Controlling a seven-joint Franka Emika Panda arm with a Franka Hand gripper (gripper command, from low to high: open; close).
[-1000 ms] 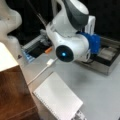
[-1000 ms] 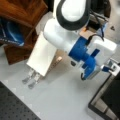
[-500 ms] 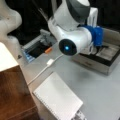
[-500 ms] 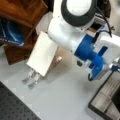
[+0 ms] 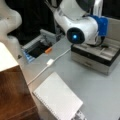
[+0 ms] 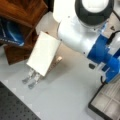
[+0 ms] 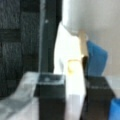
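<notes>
In the wrist view my gripper (image 7: pixel 74 81) has its two black fingers (image 7: pixel 50 95) standing on either side of a white object (image 7: pixel 67 57), which fills the gap between them and has a small yellowish spot on it. A blue shape (image 7: pixel 97 60) lies just to its right. In one front view the arm's white and blue body hides the gripper; in the other the gripper is out of view. The arm hangs over a grey compartment box (image 5: pixel 100 56) (image 6: pixel 107 103) at a front view's right.
A white spiral notebook (image 5: pixel 58 100) (image 6: pixel 43 53) leans by a wooden shelf (image 5: pixel 12 96) (image 6: pixel 22 12). A white cable with an adapter (image 5: pixel 50 62) and an orange item (image 5: pixel 48 50) lie on the grey table; a dark open tray stands beyond its edge. Metal clips (image 6: pixel 31 77) protrude below the notebook.
The arm has swung to the front views' right, toward the compartment box. The notebook, cable and tray have not moved.
</notes>
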